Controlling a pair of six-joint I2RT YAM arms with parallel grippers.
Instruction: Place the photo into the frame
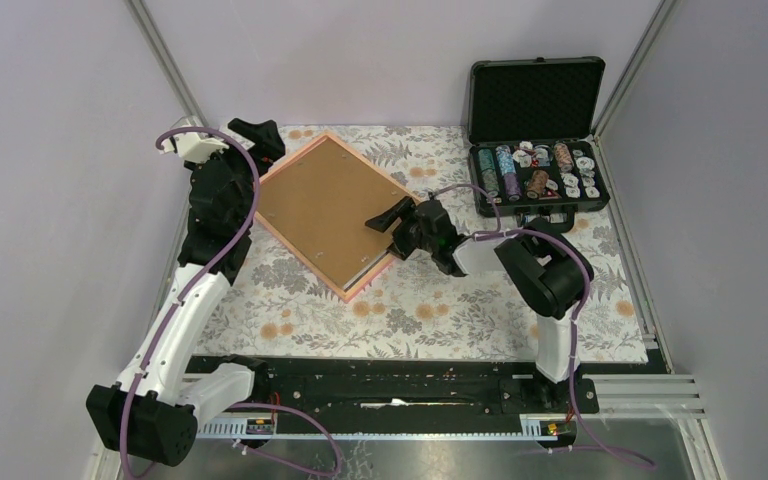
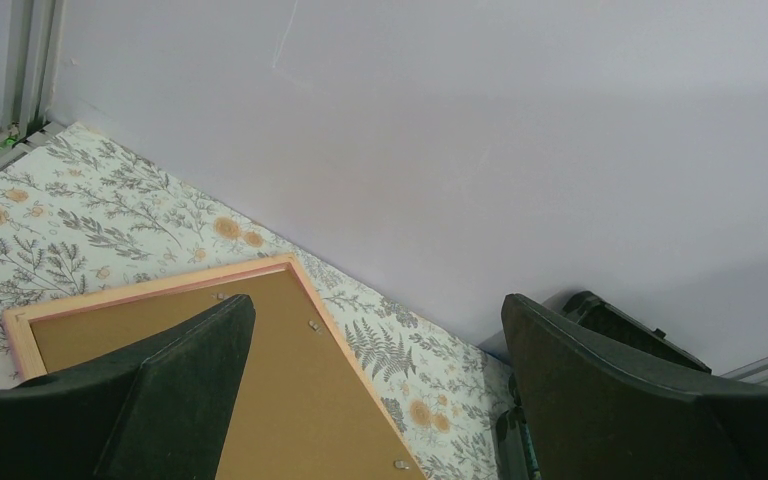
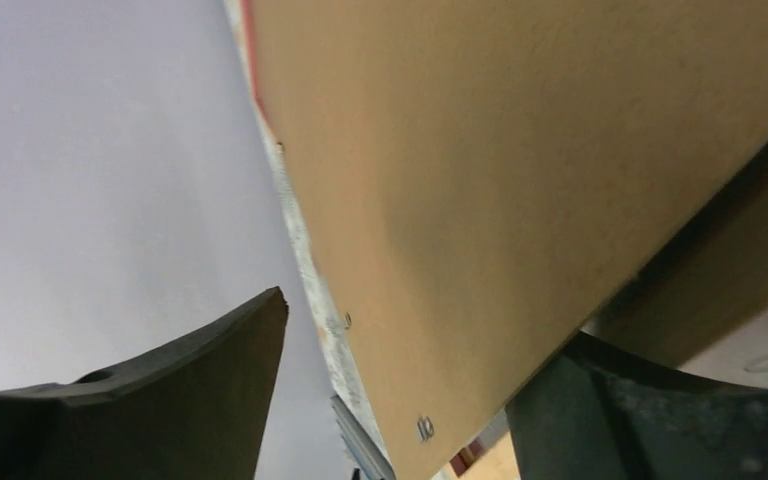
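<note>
The frame (image 1: 302,241), pink-edged, lies face down and turned diagonally on the floral cloth. A brown backing board (image 1: 325,205) covers it. The photo is hidden; only a thin pale layer (image 1: 368,270) peeks out under the board's near corner. My right gripper (image 1: 395,222) is at the frame's right corner, open. In the right wrist view the board (image 3: 520,150) passes between the spread jaws of the right gripper (image 3: 415,330), with one finger (image 3: 620,410) under its edge. My left gripper (image 1: 255,135) hovers open above the frame's far left corner. In its own view the left gripper (image 2: 378,305) looks over the board (image 2: 290,400).
An open black case (image 1: 535,170) with poker chips stands at the back right; its edge (image 2: 610,310) also shows in the left wrist view. Purple walls close in the back and both sides. The floral cloth (image 1: 440,320) lies bare in front of the frame.
</note>
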